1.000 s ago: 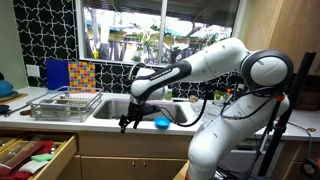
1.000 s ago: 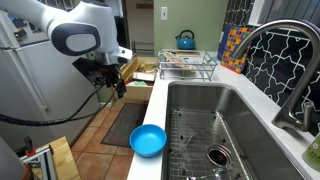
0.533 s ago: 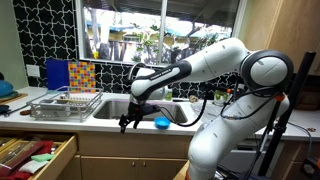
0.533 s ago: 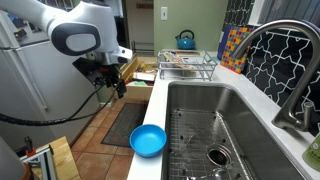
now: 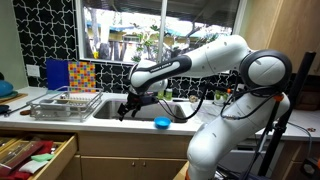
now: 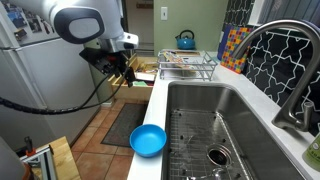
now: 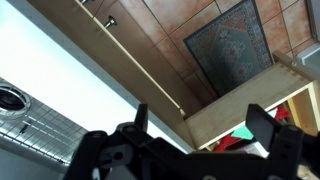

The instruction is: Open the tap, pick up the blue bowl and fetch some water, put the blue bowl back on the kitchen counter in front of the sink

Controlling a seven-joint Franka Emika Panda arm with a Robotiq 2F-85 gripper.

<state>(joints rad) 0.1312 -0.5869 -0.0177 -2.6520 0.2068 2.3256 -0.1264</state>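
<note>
Okay, going by the sink. In an exterior view the sink (image 5: 112, 110) is set into the kitchen counter (image 5: 55, 122), which runs long side to side. The blue bowl (image 5: 162, 123) sits mouth up on the counter strip along the sink's front edge, toward the robot's side of the basin. The gripper (image 5: 127, 108) hangs above that front edge, apart from the bowl, pointing down. A wire dish rack (image 5: 65, 103) sits on the far side of the sink from the bowl.

From the end of the sink (image 6: 225, 125), the tap (image 6: 258, 33) stands at the back edge, arching tall, with its spout end curving down over the basin. The blue bowl (image 6: 148, 140) is on the front strip of counter (image 6: 160, 95), right at its outer edge. The gripper (image 6: 120, 74) is out past that edge, above the floor, well apart from the bowl. Papers on the fridge (image 6: 30, 60) are too small to read.

In the wrist view the gripper (image 7: 200, 125) has its fingers (image 7: 140, 116) spread wide with nothing between them. A sink (image 7: 30, 118) corner, the pale counter (image 7: 80, 80) and an open drawer (image 7: 262, 118) lie below.
</note>
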